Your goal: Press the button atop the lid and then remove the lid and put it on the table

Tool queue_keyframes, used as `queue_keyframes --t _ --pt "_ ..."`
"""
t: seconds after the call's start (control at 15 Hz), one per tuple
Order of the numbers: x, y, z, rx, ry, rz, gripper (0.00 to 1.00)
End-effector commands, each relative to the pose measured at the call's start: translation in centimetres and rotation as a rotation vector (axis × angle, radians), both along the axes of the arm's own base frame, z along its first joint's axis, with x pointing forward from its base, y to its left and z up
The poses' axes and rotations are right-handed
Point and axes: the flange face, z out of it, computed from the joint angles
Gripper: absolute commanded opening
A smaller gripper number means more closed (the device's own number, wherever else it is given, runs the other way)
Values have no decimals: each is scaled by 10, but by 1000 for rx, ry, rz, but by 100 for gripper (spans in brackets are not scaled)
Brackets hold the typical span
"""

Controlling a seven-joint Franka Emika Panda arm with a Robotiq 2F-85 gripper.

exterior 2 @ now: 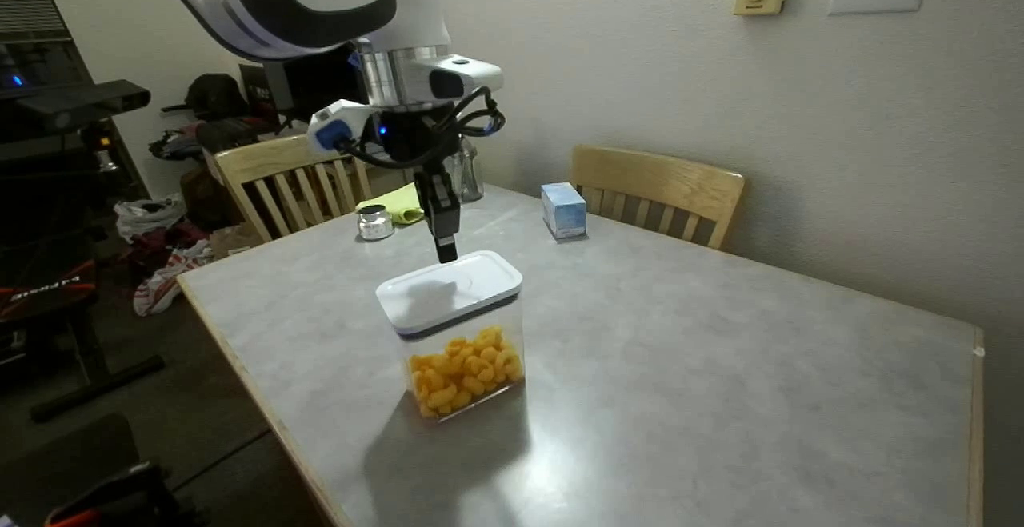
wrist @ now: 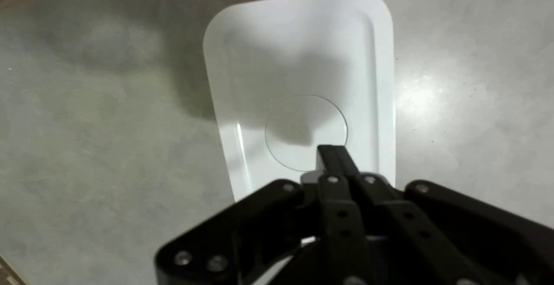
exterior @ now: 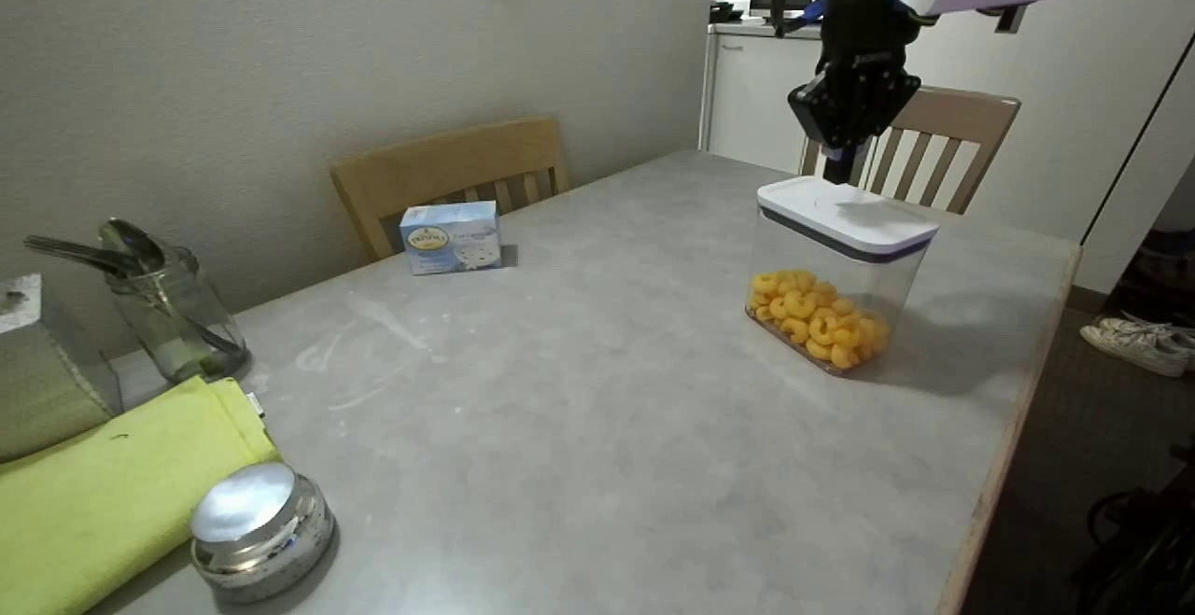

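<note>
The white lid (exterior: 873, 223) sits on a clear container (exterior: 826, 316) of yellow-orange rings, which stands upright on the grey table (exterior: 560, 391). The lid also shows from above in the wrist view (wrist: 298, 30) and in an exterior view (exterior 2: 424, 303). The button (wrist: 303, 133) is a round outline in the middle of the lid, partly in the gripper's shadow. My gripper points down above the lid in both exterior views (exterior: 839, 172) (exterior 2: 447, 253). Its fingertips (wrist: 332, 148) are together, with nothing between them. They overlap the button's edge in the wrist view and look slightly apart from the lid.
A blue tea box (exterior: 453, 237) stands by the wall side. A silvery jar (exterior: 261, 531), a yellow cloth (exterior: 121, 494) and a glass jar with utensils (exterior: 177, 316) are at the far end from the container. Wooden chairs (exterior 2: 660, 187) stand against the table.
</note>
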Motion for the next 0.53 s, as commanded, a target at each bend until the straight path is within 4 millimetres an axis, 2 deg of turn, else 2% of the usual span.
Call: queue_keyframes --t 0.0,0.47 --pt "-5 -3 -15 8 28 -31 0" --pt "-1 -4 -44 -1 29 -12 0"
